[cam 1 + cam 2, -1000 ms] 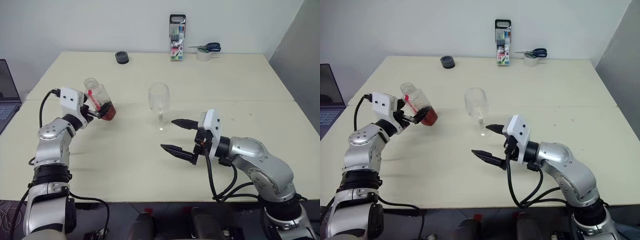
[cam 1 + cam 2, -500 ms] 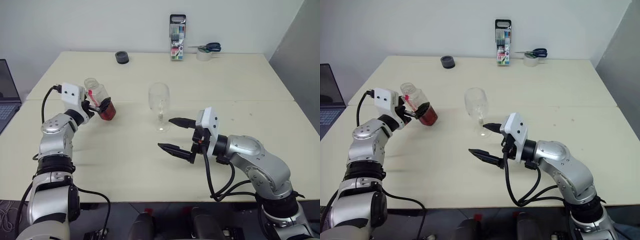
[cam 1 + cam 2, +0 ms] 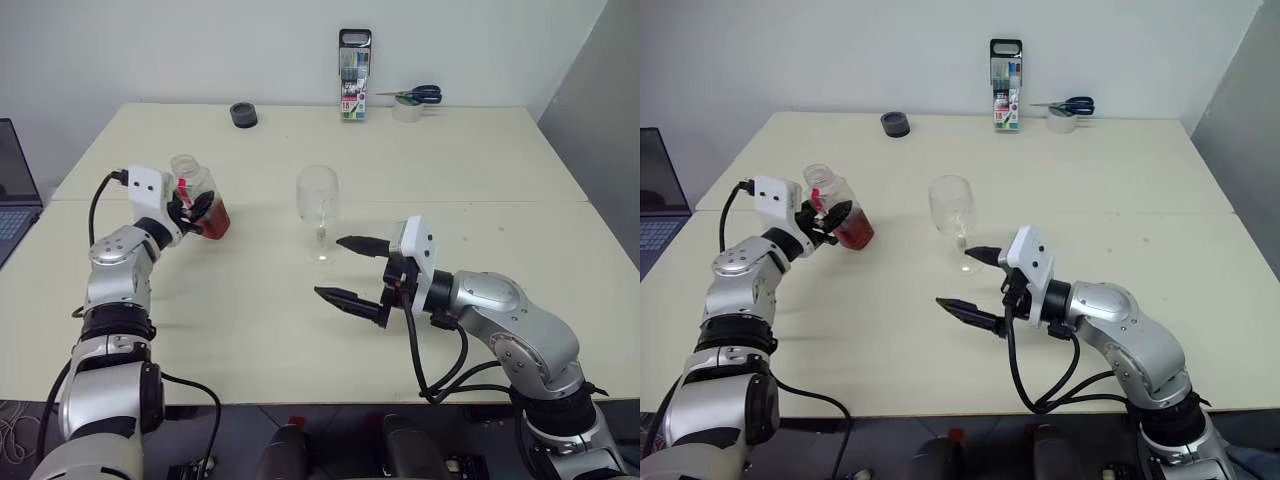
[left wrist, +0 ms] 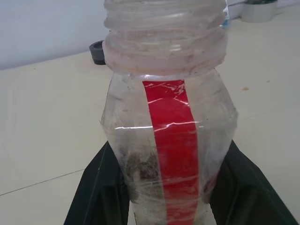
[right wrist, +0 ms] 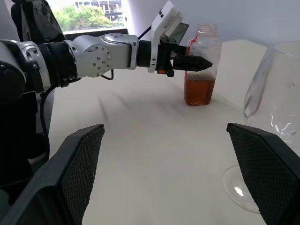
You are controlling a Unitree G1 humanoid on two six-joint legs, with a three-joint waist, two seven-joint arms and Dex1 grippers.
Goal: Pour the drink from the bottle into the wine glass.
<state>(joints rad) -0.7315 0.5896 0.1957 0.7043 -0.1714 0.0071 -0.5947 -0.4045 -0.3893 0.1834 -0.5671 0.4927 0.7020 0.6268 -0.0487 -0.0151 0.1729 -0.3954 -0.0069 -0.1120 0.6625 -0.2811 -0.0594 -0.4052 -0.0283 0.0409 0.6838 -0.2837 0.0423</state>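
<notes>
The left gripper (image 3: 192,208) has its jaws closed around the uncapped bottle (image 3: 199,196) standing upright on the table (image 3: 480,160), seemingly gripped for lifting. The empty wine glass (image 3: 318,211) stands mid-table, and the right gripper (image 3: 352,270), near its foot, gapes wide, empty. The fingers hide part of the drink (image 5: 198,93).

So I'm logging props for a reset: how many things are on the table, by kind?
Bottle: 1
Wine glass: 1
Marker pack: 1
Scissors: 1
Tape rolls: 2
Total: 6
</notes>
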